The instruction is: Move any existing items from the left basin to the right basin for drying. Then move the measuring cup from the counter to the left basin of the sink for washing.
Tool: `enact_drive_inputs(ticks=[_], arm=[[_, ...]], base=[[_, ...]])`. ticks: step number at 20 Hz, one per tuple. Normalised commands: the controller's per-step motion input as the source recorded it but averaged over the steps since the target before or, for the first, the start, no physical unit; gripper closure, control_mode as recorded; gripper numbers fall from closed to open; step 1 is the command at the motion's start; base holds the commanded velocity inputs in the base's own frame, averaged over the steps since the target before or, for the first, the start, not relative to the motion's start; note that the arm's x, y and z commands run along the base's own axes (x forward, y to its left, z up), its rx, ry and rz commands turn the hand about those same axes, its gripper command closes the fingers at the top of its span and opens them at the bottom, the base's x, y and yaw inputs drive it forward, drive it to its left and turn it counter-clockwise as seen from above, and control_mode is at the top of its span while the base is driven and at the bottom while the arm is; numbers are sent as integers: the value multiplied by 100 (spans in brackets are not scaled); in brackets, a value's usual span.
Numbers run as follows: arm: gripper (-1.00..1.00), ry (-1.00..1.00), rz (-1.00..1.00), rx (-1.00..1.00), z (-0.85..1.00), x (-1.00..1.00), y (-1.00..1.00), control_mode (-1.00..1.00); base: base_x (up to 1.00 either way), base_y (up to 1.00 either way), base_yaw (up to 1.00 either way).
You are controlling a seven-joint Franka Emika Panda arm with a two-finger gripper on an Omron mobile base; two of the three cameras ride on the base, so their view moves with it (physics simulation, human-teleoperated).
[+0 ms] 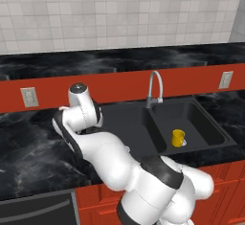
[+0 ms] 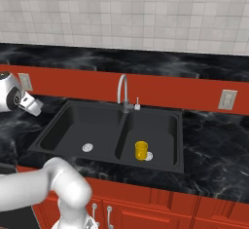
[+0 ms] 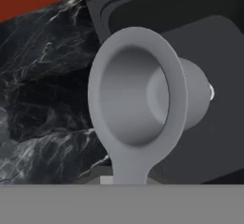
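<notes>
Mug (image 1: 178, 137) is already sitting in the narrower right basin (image 1: 203, 118) from the left base view, so that part looks done. Right base view is showing the wider left basin (image 2: 80, 125) waiting bare. Hand view: tool is clamping the measuring cup (image 3: 138, 99) by its handle, hanging over the surface (image 3: 43, 99) edge, basin lying just past it.

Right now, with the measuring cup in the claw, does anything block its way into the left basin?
Nothing visible does. The measuring cup hangs at the basin's edge, the left basin holds no items, and the yellow mug sits in the right basin.
</notes>
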Motion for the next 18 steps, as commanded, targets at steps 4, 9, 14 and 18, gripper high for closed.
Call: enact_drive_inputs(ticks=[4, 9, 14, 18], arm=[[100, -1, -5, 0, 8, -15, -56, -100], [100, -1, -5, 0, 9, -17, -59, -100], [100, -2, -5, 0, 7, -19, -60, -100], [100, -2, -4, 0, 0, -14, -57, -100]], base=[[0, 0, 0], [0, 0, 0], [0, 0, 0], [0, 0, 0]])
